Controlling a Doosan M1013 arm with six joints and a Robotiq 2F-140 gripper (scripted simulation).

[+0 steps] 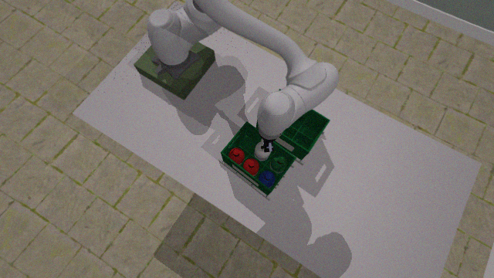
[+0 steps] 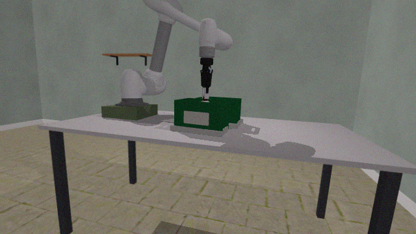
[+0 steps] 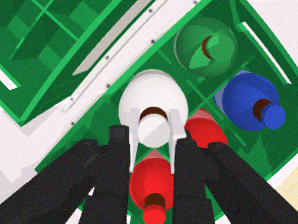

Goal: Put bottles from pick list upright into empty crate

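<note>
1. The gripper [image 1: 267, 146] [image 2: 205, 98] [image 3: 154, 123] pinches the white bottle [image 1: 262, 154] [image 2: 205, 101] [image 3: 153, 90] by its neck – its top pokes above the crate rim.
2. Below, two red bottles [image 1: 251, 166] [image 3: 150, 182], a blue bottle [image 1: 267, 178] [image 3: 250, 100] and a green bottle [image 1: 278, 164] [image 3: 212, 40] stand in their green crate [image 1: 234, 138] [image 2: 224, 118] [image 3: 257, 17].
3. The other crate [image 1: 306, 153] [image 3: 70, 62] sits just beside – no bottles show there.
</note>
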